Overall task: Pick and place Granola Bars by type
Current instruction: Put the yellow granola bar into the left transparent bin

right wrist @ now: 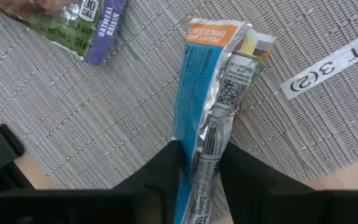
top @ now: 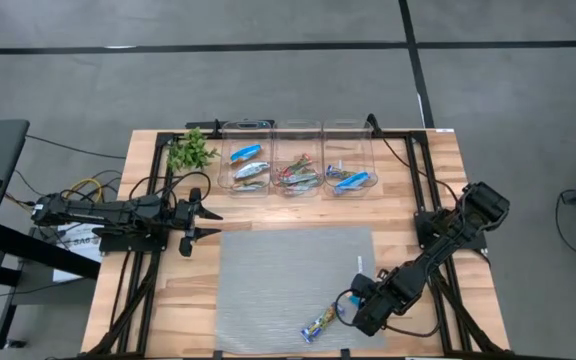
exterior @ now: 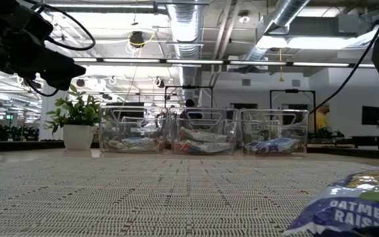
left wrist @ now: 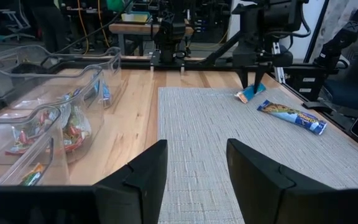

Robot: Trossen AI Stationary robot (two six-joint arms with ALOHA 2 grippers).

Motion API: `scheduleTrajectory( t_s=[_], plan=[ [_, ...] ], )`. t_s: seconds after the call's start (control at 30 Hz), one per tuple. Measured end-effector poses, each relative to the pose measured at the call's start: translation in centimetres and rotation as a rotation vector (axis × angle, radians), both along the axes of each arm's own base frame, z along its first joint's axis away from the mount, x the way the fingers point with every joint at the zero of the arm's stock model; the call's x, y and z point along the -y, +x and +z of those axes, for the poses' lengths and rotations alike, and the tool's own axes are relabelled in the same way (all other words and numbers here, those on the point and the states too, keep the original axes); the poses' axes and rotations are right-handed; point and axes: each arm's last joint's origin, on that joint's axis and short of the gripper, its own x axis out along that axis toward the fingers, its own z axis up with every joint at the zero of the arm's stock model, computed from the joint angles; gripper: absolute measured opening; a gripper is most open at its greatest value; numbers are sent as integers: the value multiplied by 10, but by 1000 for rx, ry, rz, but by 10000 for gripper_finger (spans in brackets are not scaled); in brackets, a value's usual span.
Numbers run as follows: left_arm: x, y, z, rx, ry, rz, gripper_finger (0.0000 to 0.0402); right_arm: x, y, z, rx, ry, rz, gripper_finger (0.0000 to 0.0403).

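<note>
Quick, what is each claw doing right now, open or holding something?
Left gripper: open, empty, waiting near the plant side of the table.
Right gripper: shut on a blue granola bar over the grey mat.

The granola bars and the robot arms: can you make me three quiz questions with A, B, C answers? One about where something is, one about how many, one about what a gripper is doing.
1. Where does the plant sprig stand?
A. on the grey mat
B. beside the left bin
C. inside the middle bin

2. How many clear bins stand in the row?
A. two
B. three
C. five

3. What is the right gripper doing?
A. gripping a blue and orange bar
B. hanging open over the bins
C. holding the plant

Answers:
1. B, the high view shows it at the left end of the bins.
2. B, three stand side by side.
3. A, the right wrist view shows the fingers closed on the wrapper.
</note>
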Motion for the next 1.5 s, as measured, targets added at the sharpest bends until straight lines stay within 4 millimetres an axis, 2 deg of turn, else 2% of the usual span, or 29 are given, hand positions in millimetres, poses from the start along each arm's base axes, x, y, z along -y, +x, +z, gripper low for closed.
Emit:
scheduleTrajectory(
  t_s=[0.2, 0.3, 0.53, 0.73, 0.9, 1.13, 1.5],
  plan=[
    [0, 0, 0, -1, -5, 0, 157, -1, 1, 1, 15, 13, 0, 39],
    [0, 0, 0, 0, 2, 0, 157, -2, 2, 1, 27, 25, -1, 20],
    [0, 0, 0, 0, 2, 0, 157, -5, 12, 5, 100, 96, -16, 33],
    [0, 0, 0, 0, -3, 0, 157, 4, 20, 27, 243, 109, -76, 28],
    [0, 0, 0, 0, 1, 0, 157, 20, 30, 52, 390, 98, -104, 15],
    [0, 0, 0, 0, 5, -1, 157, 52, 49, 82, 596, 66, -181, 29],
    [0, 0, 0, 1, 1, 0, 157, 126, 97, 118, 963, 1, -274, 18]
  ],
)
